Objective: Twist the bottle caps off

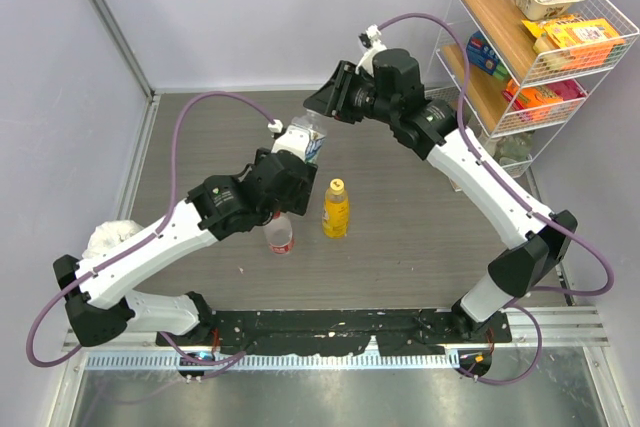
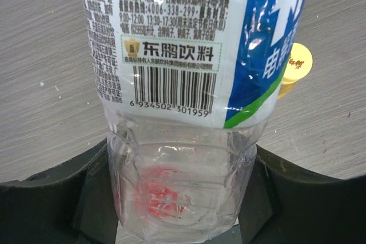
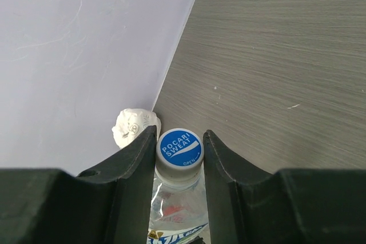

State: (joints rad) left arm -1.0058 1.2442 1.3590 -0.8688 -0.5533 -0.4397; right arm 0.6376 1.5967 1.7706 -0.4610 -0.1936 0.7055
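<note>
My left gripper (image 1: 292,165) is shut on the lower body of the clear bottle with the blue-white label (image 1: 310,142), holding it off the table and tilted toward the right arm. In the left wrist view that bottle (image 2: 171,55) fills the frame between the dark jaws of the left gripper (image 2: 180,198). My right gripper (image 3: 179,144) is shut on its white-blue cap (image 3: 179,148), one finger on each side. The yellow-orange bottle (image 1: 336,209) stands upright with its yellow cap (image 1: 337,185) on. Beside it stands the red-labelled bottle (image 1: 281,237); its cap is hidden under my left arm.
A white wire rack (image 1: 530,37) with snack boxes stands at the back right. A crumpled white wad (image 1: 115,237) lies by the left wall; in the right wrist view the wad (image 3: 134,127) is just beyond the cap.
</note>
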